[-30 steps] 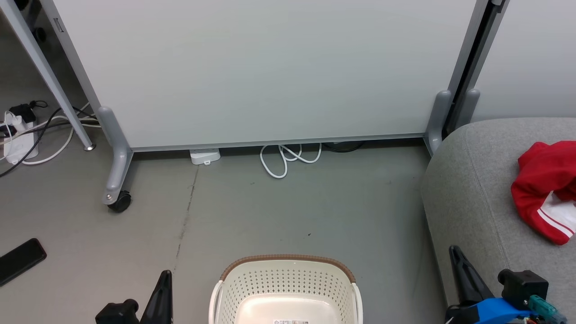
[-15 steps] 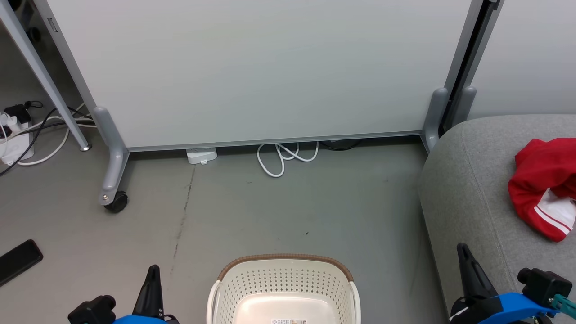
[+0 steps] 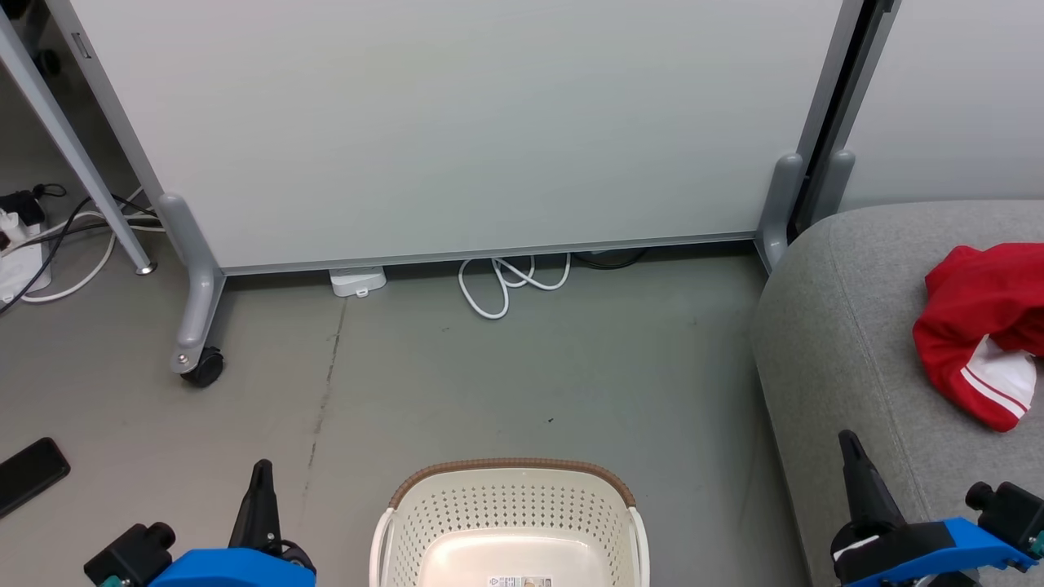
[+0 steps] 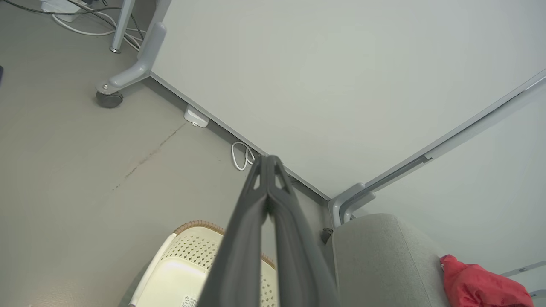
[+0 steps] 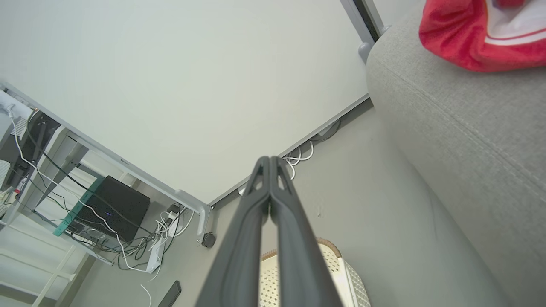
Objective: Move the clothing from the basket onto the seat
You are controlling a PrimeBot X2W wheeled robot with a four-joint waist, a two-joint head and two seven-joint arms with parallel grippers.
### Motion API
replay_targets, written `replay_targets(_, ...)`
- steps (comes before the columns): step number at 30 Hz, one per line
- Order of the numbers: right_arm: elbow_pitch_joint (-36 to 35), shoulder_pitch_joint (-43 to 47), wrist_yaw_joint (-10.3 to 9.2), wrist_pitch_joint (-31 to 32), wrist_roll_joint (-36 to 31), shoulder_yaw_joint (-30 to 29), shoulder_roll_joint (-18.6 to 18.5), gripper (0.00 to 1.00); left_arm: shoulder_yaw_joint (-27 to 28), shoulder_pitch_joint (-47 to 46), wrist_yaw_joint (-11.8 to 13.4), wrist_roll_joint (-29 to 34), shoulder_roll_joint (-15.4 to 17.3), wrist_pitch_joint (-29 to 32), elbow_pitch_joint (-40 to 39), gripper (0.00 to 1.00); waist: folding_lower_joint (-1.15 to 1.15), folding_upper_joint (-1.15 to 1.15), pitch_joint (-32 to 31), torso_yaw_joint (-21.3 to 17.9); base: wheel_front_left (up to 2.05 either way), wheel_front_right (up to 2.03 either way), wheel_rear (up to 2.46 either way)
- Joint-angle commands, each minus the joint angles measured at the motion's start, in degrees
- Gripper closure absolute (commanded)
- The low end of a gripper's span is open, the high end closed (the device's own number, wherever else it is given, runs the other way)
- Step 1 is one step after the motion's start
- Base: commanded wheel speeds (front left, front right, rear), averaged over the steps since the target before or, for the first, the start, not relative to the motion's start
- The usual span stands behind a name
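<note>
The red clothing (image 3: pixel 975 326) with white trim lies in a crumpled heap on the grey seat (image 3: pixel 848 342) at the right; I cannot tell jersey from shorts. The heap also appears as clothing (image 4: pixel 482 285) and clothing (image 5: pixel 473 38) in the wrist views. The cream basket (image 3: pixel 506 509) with its brown rim stands on the floor at bottom centre, and its visible inside holds only a label. My left gripper (image 3: pixel 262 473) is shut to the left of the basket. My right gripper (image 3: pixel 850 447) is shut by the seat's front corner. Both pairs of fingers press together, left gripper (image 4: pixel 267 161), right gripper (image 5: pixel 269 161).
A pale partition panel (image 3: pixel 457 122) on wheeled feet, caster (image 3: pixel 202 368), closes the back. A white cable loop (image 3: pixel 502 285) and small white box (image 3: pixel 357 281) lie at its base. Cables and a power strip (image 3: pixel 20 261) are at far left, and a dark flat object (image 3: pixel 31 473) lies on the floor.
The whole head view has drifted slightly left, so the camera moved. Both grippers have spread outward, the left one leftward and the right one rightward. Clothing and basket lie as before.
</note>
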Motion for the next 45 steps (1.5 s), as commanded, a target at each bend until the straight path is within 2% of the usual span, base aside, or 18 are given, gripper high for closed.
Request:
replay_targets(1, -1.0, -2.0, 0.02, 0.3, 1.9, -0.2, -0.2, 1.00, 0.6, -2.0, -0.2, -1.8, 0.1, 0.6, -1.1, 1.00, 0.00, 0.00, 0.0, -0.1, 0.00, 0.00, 0.00)
replay_targets(22, -1.6, -3.1, 0.02, 3.3, 16.9, -1.0, -0.2, 1.00, 2.6, -3.3, -0.2, -15.8, -0.2, 4.5, -3.3, 1.00, -0.01, 0.00, 0.4, -0.9, 0.00, 0.00, 0.00)
replay_targets(45, -2.1, -4.1, 0.03, 6.0, 30.2, -1.7, -0.2, 1.00, 4.5, -4.4, -0.4, -28.3, -0.5, 8.0, -5.2, 1.00, -0.01, 0.00, 0.8, -1.9, 0.00, 0.00, 0.00)
